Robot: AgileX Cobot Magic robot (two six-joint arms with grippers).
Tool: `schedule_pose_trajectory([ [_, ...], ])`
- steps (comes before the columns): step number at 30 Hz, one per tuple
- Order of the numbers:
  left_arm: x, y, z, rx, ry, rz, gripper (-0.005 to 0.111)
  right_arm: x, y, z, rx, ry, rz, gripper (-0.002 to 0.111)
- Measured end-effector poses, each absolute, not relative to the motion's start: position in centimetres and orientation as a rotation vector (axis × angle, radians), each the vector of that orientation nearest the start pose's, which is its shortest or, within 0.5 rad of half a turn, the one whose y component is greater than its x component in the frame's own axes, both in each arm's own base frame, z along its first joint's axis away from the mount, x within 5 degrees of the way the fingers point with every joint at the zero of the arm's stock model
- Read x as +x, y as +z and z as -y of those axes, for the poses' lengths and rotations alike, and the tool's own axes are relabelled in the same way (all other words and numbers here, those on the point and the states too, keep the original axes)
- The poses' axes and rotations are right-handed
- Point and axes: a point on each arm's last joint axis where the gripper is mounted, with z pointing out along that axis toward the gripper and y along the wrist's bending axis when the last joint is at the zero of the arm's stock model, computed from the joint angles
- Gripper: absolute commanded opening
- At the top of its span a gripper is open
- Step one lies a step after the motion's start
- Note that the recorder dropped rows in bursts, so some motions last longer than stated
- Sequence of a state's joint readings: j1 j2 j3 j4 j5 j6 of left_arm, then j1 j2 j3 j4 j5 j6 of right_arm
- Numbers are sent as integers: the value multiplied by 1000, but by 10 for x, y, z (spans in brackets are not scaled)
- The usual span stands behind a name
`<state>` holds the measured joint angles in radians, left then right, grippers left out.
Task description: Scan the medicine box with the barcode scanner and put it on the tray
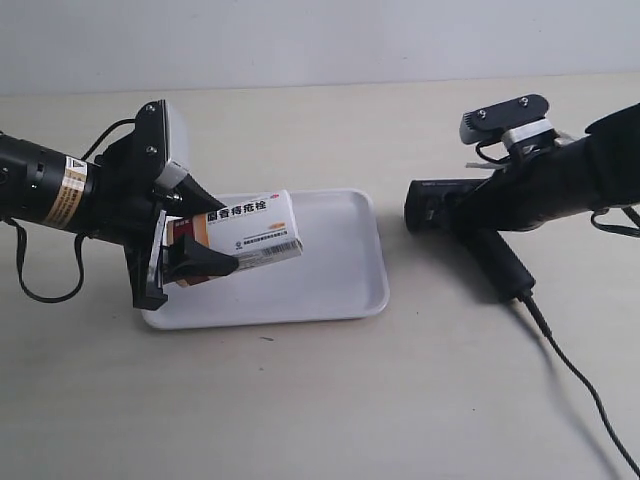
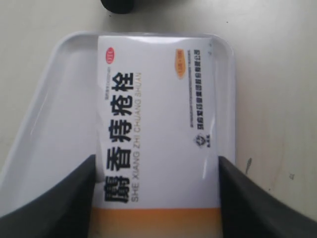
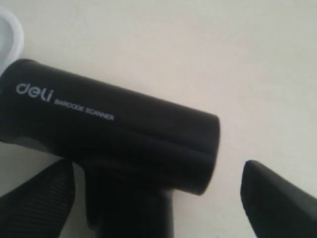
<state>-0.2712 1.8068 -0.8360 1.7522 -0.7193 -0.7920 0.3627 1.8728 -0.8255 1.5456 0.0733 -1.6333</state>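
The medicine box (image 1: 245, 235), white with an orange and dark red band, hangs tilted just above the white tray (image 1: 340, 270). My left gripper (image 1: 205, 232) is shut on its banded end. In the left wrist view the box (image 2: 153, 124) sits between both fingers (image 2: 247, 203), with the tray (image 2: 64, 99) underneath and my gripper (image 2: 156, 198) closed on it. The black barcode scanner (image 1: 440, 205) lies to the right of the tray. My right gripper (image 3: 158, 198) is open astride the scanner (image 3: 114, 129) where head meets handle. One finger (image 3: 277, 198) stands well clear of it.
The scanner's thin black cable (image 1: 570, 370) trails across the beige table (image 1: 320, 400) toward the front right corner. A dark piece of the scanner head (image 2: 119, 6) shows just beyond the tray's far rim in the left wrist view.
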Motion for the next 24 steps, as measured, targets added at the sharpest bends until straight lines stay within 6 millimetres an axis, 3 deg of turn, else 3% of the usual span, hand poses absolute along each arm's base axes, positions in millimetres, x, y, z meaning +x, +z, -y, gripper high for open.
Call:
schedule_pose_trajectory([
  [3, 287, 149, 141, 1598, -571, -1733, 0, 314, 102, -128, -640, 191, -2488, 84],
  [5, 287, 149, 141, 1598, -572, -1733, 0, 315, 97, -128, -683, 177, -2489, 76],
  [6, 287, 149, 141, 1598, -572, -1733, 0, 315, 95, -128, -713, 168, -2483, 69],
  [10, 287, 149, 141, 1598, -572, -1733, 0, 316, 97, -127, -753, 136, -2464, 26],
  [13, 289, 148, 140, 1596, -549, -1743, 0, 317, 117, -127, -740, 129, -2405, 2],
  [15, 290, 147, 139, 1594, -531, -1751, 0, 311, 142, -124, -756, 118, -2333, 0],
  [17, 290, 146, 139, 1595, -529, -1757, 0, 301, 152, -120, -806, 97, -2292, 0],
  [24, 290, 146, 139, 1597, -523, -1758, 0, 294, 146, -125, -964, 144, -2267, 0],
])
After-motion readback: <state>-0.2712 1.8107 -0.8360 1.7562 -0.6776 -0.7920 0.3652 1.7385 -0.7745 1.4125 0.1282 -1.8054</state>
